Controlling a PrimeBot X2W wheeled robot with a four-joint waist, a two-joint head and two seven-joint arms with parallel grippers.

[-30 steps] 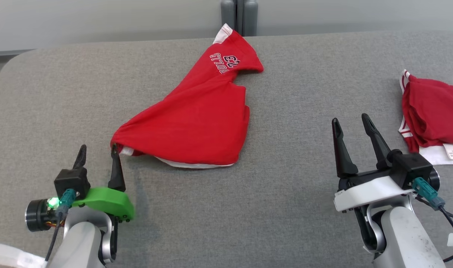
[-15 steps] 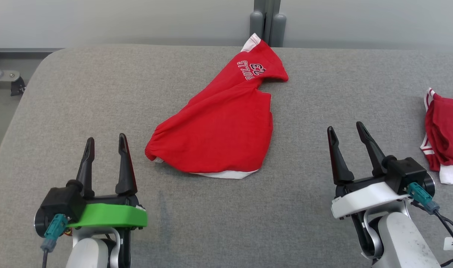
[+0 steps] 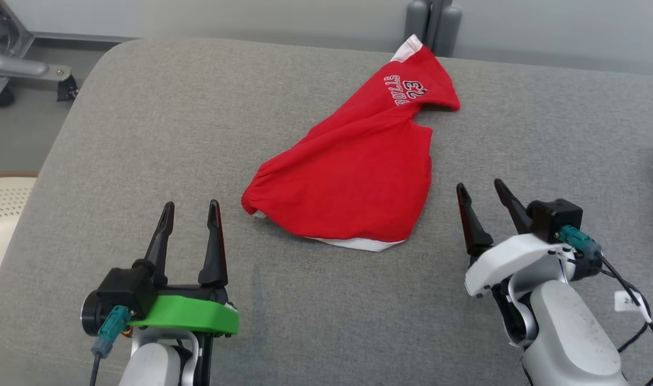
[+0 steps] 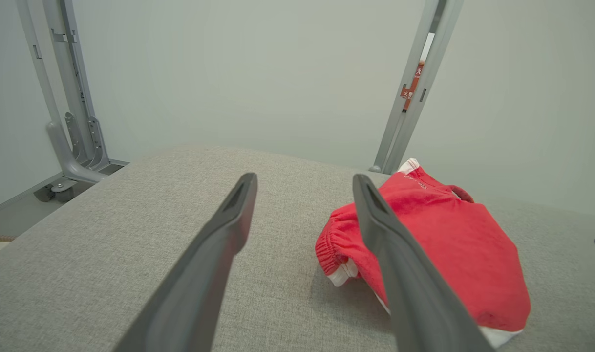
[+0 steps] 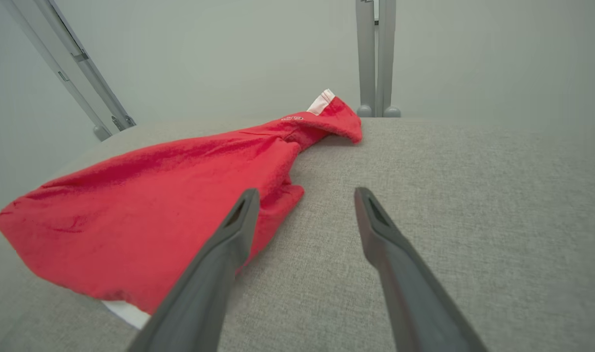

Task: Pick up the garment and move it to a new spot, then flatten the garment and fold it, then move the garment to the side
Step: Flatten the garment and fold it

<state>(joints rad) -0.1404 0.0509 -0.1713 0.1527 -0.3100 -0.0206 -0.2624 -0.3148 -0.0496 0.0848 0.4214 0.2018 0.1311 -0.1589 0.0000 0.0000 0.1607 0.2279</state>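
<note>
One high view, two low ones, over a grey worktop (image 3: 326, 321).
The head camera looks steeply down from the near edge. Both wrist cameras sit low and close, facing the far edge. All three share the red garment (image 3: 358, 182).

Crumpled red garment (image 3: 356, 177) on grey surface

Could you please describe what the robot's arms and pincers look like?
Both forearms are pale grey. Each pincer has two long, tapered dark fingers. The left pincer sits on a green bracket, the right pincer on a white bracket; each carries a teal plug with a dark cable.
</note>
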